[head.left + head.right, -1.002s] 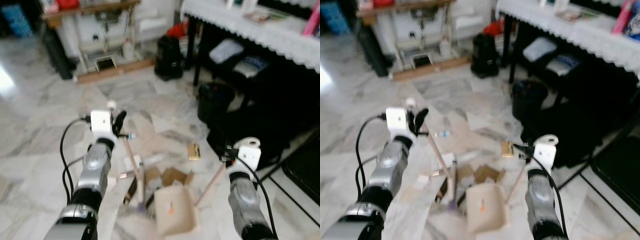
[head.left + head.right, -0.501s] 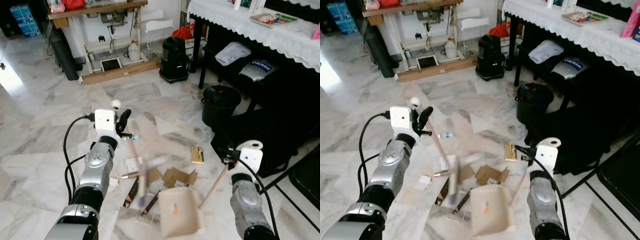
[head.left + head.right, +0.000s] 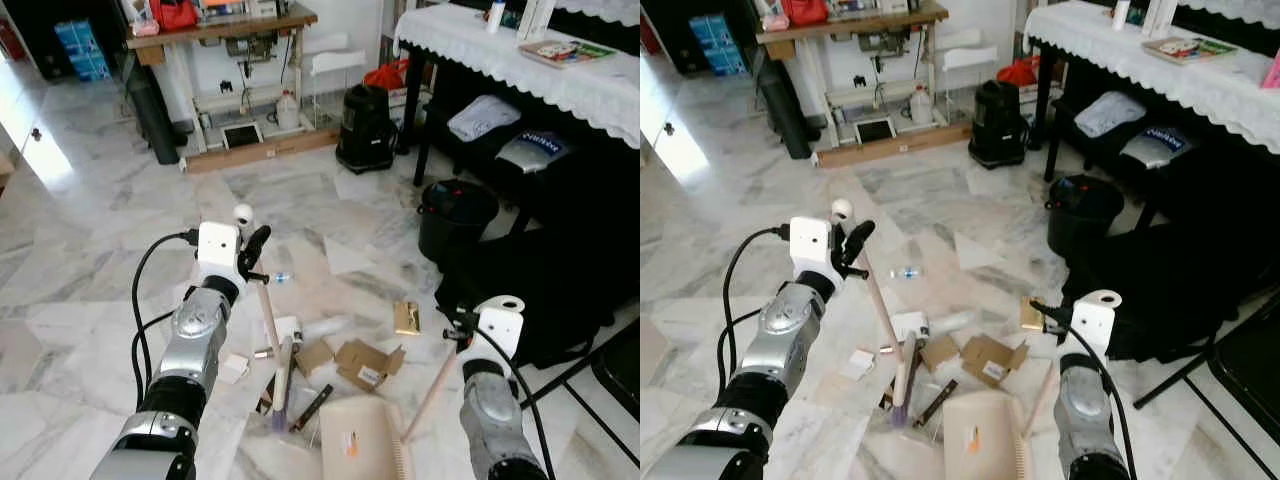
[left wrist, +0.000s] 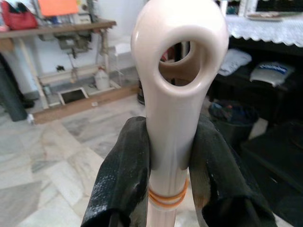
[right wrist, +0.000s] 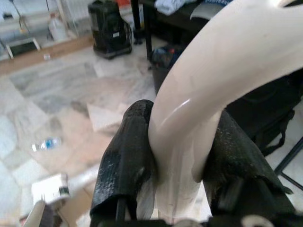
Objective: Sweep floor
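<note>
You are mid-sweep: left gripper [image 4: 169, 156] pinching the broom [image 3: 270, 330], right gripper [image 5: 182, 156] pinching the dustpan [image 3: 362, 438] handle; next, be brushing the cardboard scraps [image 3: 362, 362] (still loose) into it.

Both arms silver metal w/ ribbed, segmented forearms going dark/black toward the elbows; each wrist has a white boxy camera housing w/ rounded top. Left end effector [image 3: 250, 262] has two long black fingers [image 4: 120, 182], matte and a bit scuffed; right end effector [image 5: 176, 163] same, w/ worn black pads. Black cables loop off left forearm, another runs along right forearm.
</note>
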